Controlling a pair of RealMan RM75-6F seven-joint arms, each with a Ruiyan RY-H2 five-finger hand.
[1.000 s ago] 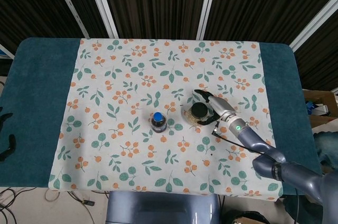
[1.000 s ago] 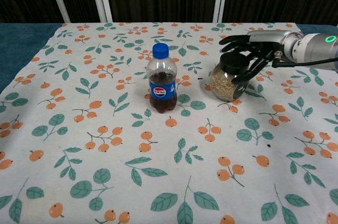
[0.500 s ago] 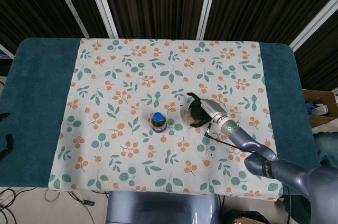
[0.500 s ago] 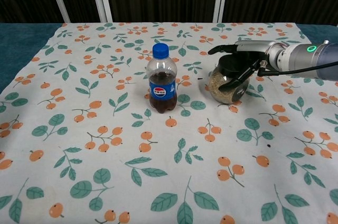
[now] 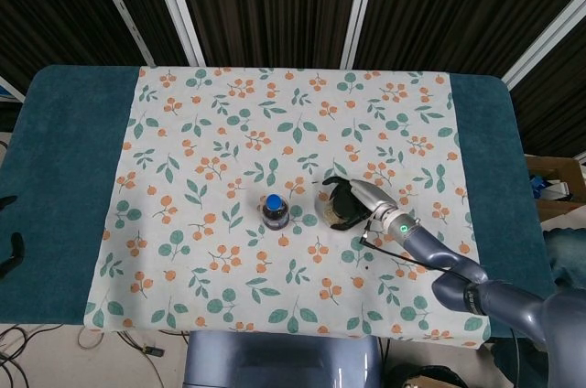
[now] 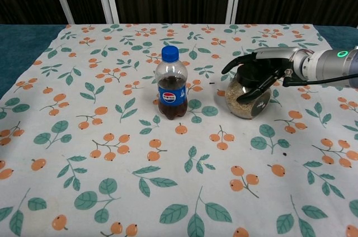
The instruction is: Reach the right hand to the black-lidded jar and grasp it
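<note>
Far left in the head view, dark fingers (image 5: 7,255) of the left hand (image 5: 9,251) poke in over the teal cover; too little shows to tell whether they are spread or curled. The floral cloth (image 6: 100,153) covers the middle of the tabletop, teal strips bare on both sides. Wide free cloth to the left and along the near edge.

Centre: cola bottle (image 6: 170,83), upright, blue cap, blue label with a round red-white-blue logo; lettering too small to read. It stands to the left of the jar, apart from it, with a strip of cloth between them.

Right of centre: black-lidded jar (image 6: 246,94), clear glass, pale grains inside, tilted in the chest view. Dark round label visible on its lower right side. The right hand (image 6: 258,75) comes in from the right and wraps it, dark fingers (image 6: 251,89) curled across the front and over the lid, holding the jar. A green light glows on the wrist (image 6: 341,54). A thin black cable (image 6: 319,80) runs along the forearm. Open cloth lies behind and to the right of the arm.
</note>
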